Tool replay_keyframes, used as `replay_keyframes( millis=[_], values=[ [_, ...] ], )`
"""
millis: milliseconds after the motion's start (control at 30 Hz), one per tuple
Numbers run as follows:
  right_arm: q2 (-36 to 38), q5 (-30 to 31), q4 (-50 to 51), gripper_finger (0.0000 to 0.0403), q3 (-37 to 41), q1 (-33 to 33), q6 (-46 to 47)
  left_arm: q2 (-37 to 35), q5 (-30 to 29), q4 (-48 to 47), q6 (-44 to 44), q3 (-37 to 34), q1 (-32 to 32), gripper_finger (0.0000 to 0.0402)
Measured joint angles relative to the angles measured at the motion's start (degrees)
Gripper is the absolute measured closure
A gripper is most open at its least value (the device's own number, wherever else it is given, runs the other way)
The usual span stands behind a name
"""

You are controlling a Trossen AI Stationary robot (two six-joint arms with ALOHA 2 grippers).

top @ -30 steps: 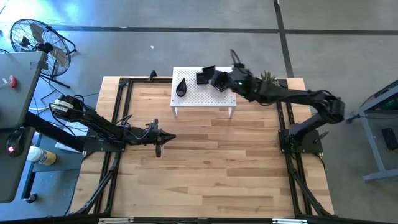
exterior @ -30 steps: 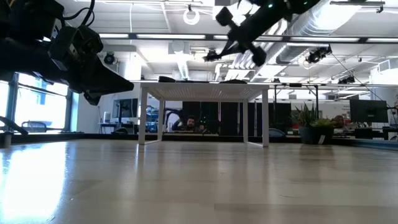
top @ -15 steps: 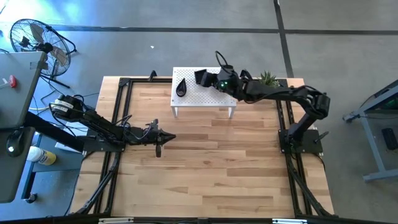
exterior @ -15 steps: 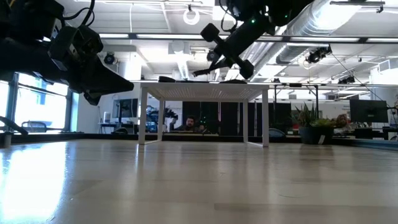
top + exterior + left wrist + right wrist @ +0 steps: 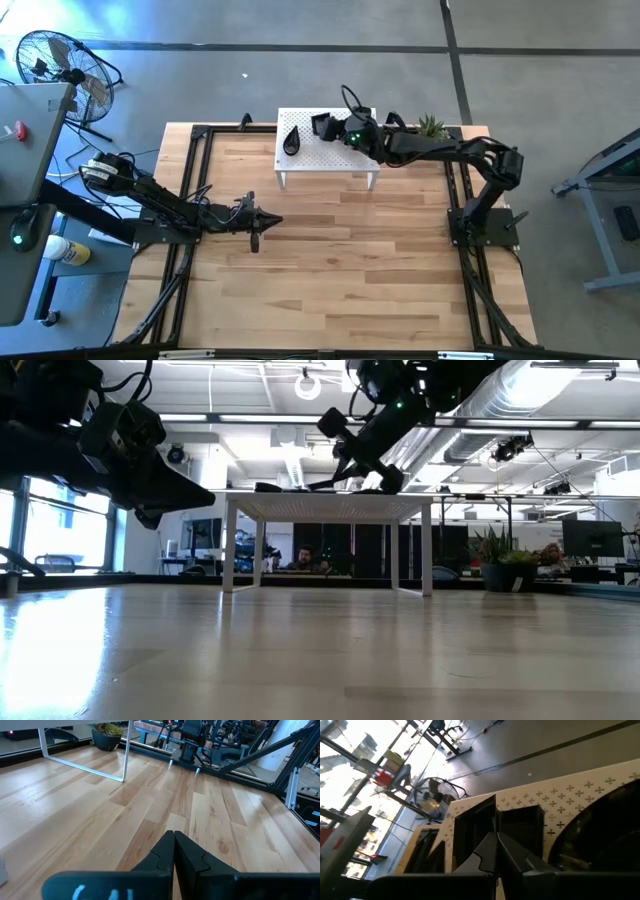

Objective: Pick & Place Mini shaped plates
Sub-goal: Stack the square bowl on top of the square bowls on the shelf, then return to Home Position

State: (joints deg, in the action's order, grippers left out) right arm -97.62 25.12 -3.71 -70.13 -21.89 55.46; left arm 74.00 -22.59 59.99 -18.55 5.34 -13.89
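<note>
The right gripper reaches over the white perforated stand at the far side of the wooden table, its arm stretched in from the right edge. In the right wrist view its two dark fingers are pressed together at the tips with nothing between them, so it is clenched and empty, poised just above a square black plate and a second dark plate lying side by side on the stand's cross-patterned top. A larger rounded black dish lies on the stand beside them. From above, a teardrop black plate lies apart, near the stand's left end, and one dark square plate shows just beside the gripper's tip. In the low view the right gripper tilts down toward the stand's top, close over it; whether it touches a plate cannot be told from here. A small green potted plant stands near the stand's right end, partly behind the right arm. The left gripper waits well away from the stand, low over the bare left-middle part of the table; the left wrist view shows its fingers closed tip to tip, holding nothing. Beyond the table, a floor fan stands on the grey floor at the upper left.
</note>
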Motion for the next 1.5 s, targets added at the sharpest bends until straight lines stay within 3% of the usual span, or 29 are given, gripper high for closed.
replay_keyframes(
  millis=[567, 833, 1000, 1100, 1233, 1500],
  values=[
    [0.02, -0.42, -1.29, 0.0356, 0.00, 0.02, -3.09, 0.00, 0.02, -0.04, -0.11, 0.00, 0.00, 0.0401],
    [2.94, -5.21, 1.88, 0.0361, 0.00, 0.04, -18.92, 0.00, 0.39, -0.11, -0.15, 0.00, 0.00, 0.0401],
    [9.70, -14.50, 9.29, 0.0398, 1.30, 2.50, -39.87, 0.02, 2.16, 0.02, 0.21, 0.00, 0.00, 0.0401],
    [15.76, -17.79, 7.80, 0.0395, 8.15, 7.07, -47.74, 0.02, 2.62, -0.02, 0.24, 0.00, 0.00, 0.0401],
    [24.90, -18.82, -4.33, 0.0400, 22.83, 12.71, -53.20, 0.02, 2.97, -0.13, 0.26, 0.00, 0.00, 0.0401],
    [43.15, -22.49, -21.61, 0.0400, 48.40, 17.82, -53.82, -0.30, 4.33, -0.20, 2.94, 0.00, 1.07, 0.0401]
  ],
)
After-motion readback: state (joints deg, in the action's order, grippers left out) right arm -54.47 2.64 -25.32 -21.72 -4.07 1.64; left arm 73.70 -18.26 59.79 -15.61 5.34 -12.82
